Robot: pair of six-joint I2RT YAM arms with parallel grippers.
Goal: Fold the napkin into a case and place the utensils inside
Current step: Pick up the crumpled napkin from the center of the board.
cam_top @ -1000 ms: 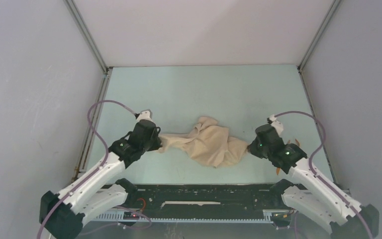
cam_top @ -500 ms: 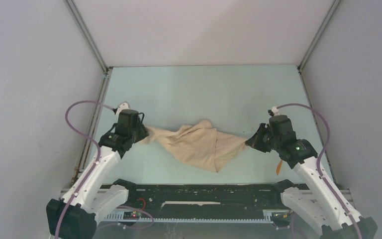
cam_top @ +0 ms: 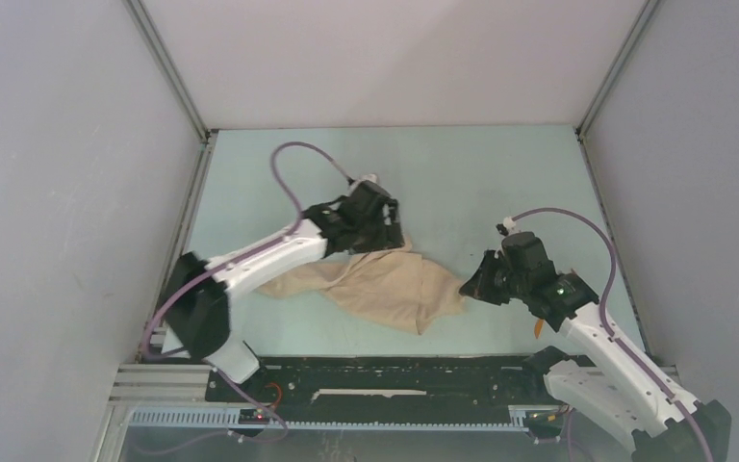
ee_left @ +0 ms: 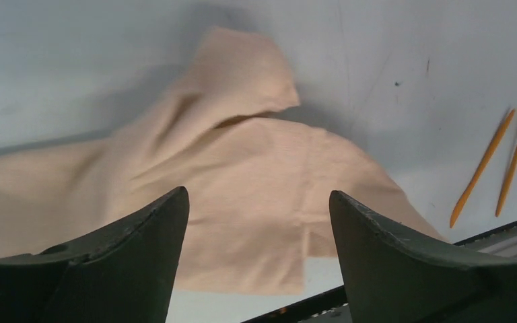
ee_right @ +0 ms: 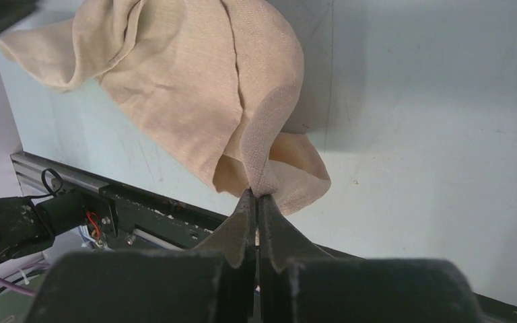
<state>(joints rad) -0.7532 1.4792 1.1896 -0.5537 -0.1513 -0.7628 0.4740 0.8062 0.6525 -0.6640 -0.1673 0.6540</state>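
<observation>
Napkin (cam_top: 385, 289) in a crumpled, loosely spread heap at the middle of the pale green table (cam_top: 279, 164), not yet folded, between your two arms. Your right gripper (ee_right: 254, 198) has its fingers pressed tight together on a pinched fold at the cloth's right-hand corner. In the right wrist view the fabric drapes away from the grip in soft ridges. Your left gripper (ee_left: 257, 195) hovers over the far edge of the cloth with its fingers spread wide and nothing between them, and the beige fabric lies below the gap. From above, your left arm (cam_top: 260, 262) crosses the cloth's left end and hides part of it. The utensils (ee_left: 483, 167), two thin orange pieces, lie side by side on the bare table to the right of the napkin. They are near the black rail (cam_top: 394, 371) at the near edge and apart from the cloth. From above, your right arm (cam_top: 597, 332) covers most of them.
</observation>
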